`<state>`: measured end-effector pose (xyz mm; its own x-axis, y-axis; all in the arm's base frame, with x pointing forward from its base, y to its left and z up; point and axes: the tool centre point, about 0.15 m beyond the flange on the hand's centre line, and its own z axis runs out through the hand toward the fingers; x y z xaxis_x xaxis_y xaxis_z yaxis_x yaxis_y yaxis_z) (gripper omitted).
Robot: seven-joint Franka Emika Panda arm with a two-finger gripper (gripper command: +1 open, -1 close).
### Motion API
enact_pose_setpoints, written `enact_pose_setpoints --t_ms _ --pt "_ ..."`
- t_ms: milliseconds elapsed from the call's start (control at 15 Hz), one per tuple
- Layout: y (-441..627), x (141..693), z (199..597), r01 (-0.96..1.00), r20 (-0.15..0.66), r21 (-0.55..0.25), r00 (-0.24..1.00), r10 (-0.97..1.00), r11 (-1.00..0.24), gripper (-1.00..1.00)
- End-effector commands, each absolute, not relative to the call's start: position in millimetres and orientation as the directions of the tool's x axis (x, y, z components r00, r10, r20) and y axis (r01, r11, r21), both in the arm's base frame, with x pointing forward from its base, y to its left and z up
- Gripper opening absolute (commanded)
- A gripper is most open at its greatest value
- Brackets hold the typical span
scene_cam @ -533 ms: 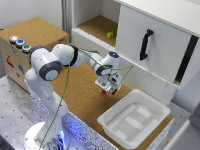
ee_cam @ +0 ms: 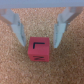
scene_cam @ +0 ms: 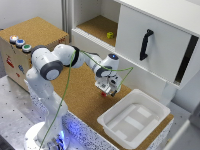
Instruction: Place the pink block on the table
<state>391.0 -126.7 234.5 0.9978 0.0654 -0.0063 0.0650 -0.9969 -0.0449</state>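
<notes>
The pink block [ee_cam: 39,49], a small matte cube marked with a dark angular line, lies on the speckled cork table [scene_cam: 85,102] between the gripper's [ee_cam: 39,31] pale grey fingers [ee_cam: 16,29], which stand apart, not clamping it. Toward the surface's near right end sits a white plastic tray [scene_cam: 159,111].

Exterior view: bright, even, diffuse light, no hard shadows. Soft overall, low detail. Blue glow at the arm base [scene_cam: 67,131], about 7 o'clock. White tray [scene_cam: 135,120] near 5 o'clock close to blown out, mild glare. Wrist view: dimmer, warm, blurry throughout; pink block [ee_cam: 39,50] edges smeared, fingers [ee_cam: 13,25] at 10 and 2 o'clock out of focus, faint shadow under block.
</notes>
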Motion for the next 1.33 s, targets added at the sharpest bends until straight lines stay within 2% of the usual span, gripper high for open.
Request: enact_pose_setpoints --t_ms 0,267,400,1267 --pt "-128 361 295 0.003 0.133 0.004 0.991 0.003 -1.0 1.0" --pt "-115 361 348 0.032 0.163 0.009 0.986 0.033 -0.999 1.0" --pt "-116 360 362 0.018 0.168 -0.008 0.986 0.016 -1.0 1.0" --pt "-116 360 362 0.018 0.168 -0.008 0.986 0.016 -1.0 1.0"
